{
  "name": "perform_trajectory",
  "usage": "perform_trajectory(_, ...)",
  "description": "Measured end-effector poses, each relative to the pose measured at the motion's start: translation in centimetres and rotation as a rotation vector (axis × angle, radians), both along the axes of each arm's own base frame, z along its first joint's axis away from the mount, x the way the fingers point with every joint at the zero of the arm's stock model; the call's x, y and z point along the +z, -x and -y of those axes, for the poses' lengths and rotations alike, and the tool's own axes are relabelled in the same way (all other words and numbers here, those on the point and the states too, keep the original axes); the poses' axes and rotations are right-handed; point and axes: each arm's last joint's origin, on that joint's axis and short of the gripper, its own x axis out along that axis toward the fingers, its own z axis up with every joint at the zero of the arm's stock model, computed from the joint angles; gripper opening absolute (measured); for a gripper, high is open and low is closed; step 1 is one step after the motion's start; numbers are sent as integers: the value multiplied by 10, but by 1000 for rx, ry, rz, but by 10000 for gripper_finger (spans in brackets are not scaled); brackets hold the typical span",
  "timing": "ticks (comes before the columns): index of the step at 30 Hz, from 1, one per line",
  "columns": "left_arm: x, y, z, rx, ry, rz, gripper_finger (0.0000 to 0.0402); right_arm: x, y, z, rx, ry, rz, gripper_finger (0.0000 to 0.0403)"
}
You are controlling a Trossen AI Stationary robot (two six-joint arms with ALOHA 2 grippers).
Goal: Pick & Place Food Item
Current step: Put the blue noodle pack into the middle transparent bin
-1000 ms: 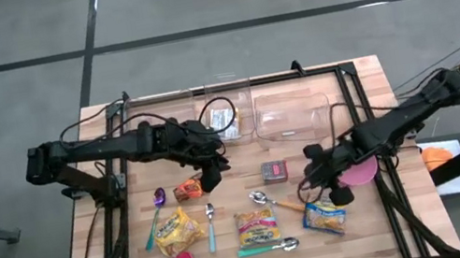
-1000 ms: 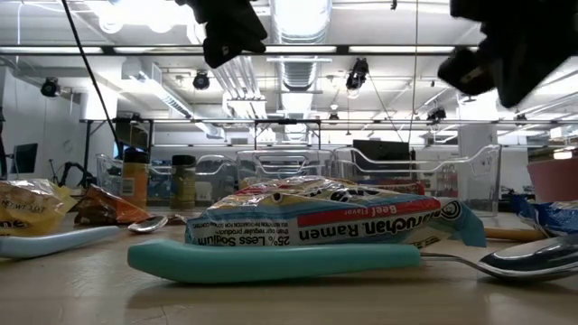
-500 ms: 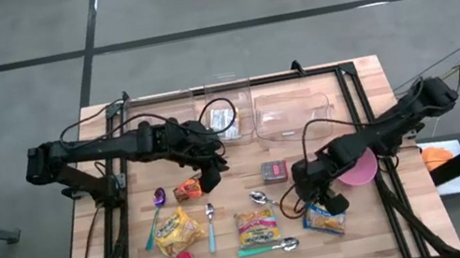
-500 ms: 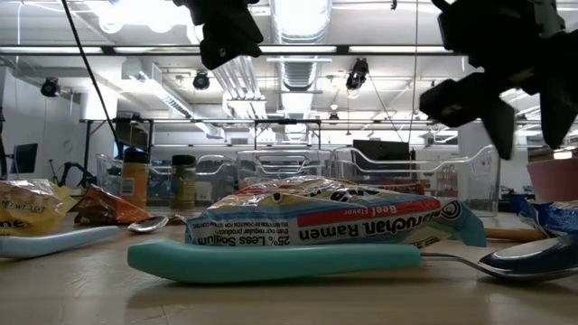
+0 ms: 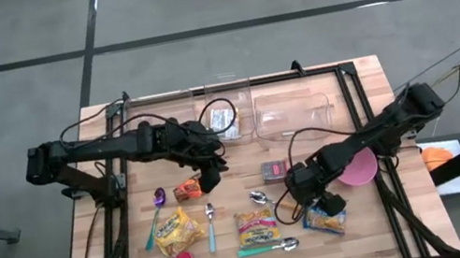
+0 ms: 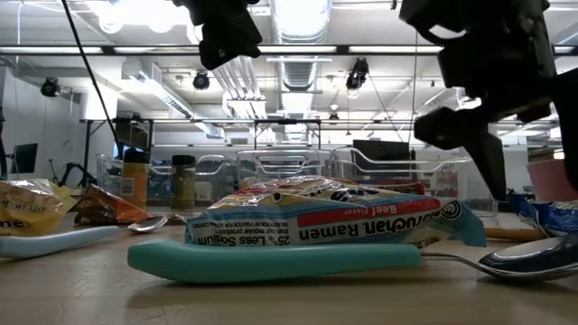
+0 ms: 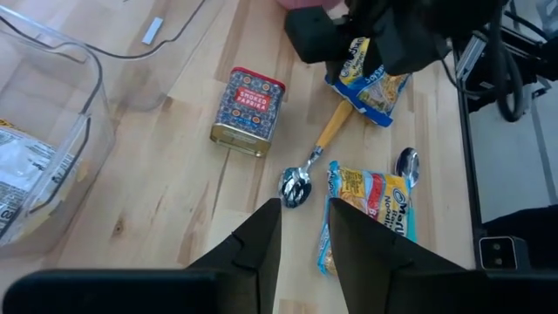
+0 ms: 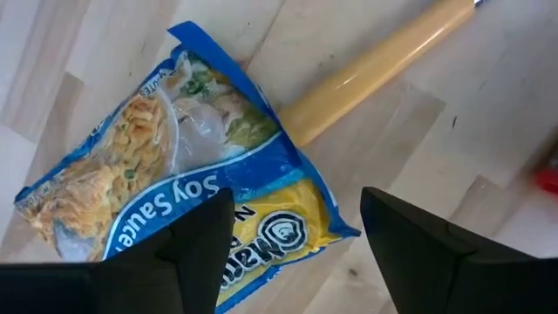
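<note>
High view, left to right: left gripper hovers at 10 o'clock of table centre, over the orange snack pack, fingers a narrow gap apart, holding nothing. 1 packet already lies in the middle clear bin; the right bin looks bare. Right gripper, fingers apart, sits just above the blue ramen packet at 5 o'clock, not yet gripped. Judged: pick barely begun, carry and drop remain.
</note>
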Motion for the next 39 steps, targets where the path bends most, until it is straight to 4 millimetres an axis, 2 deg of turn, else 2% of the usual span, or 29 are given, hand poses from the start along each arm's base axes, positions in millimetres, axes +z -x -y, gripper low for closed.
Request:
perform_trajectory(6, 0, 0, 0, 0, 0, 0, 105, -11, -3, 12, -40, -40, -56, 246)
perform_trajectory(10, 0, 0, 0, 0, 0, -4, 105, -21, -4, 22, -48, -64, -93, 219)
perform_trajectory(15, -2, 2, 0, 0, 1, -23, 105, -28, -5, 31, -68, -100, -130, 151)
perform_trajectory(22, -2, 2, 0, 2, 3, -32, 105, -30, -3, 32, -63, -127, -147, 22)
perform_trajectory(31, -2, 2, 0, 2, 3, -32, 105, -24, 2, 32, -118, -124, -176, 8)
perform_trajectory(39, -2, 2, 0, -1, 1, -32, 105, 13, 12, 34, -197, -165, -68, 7)
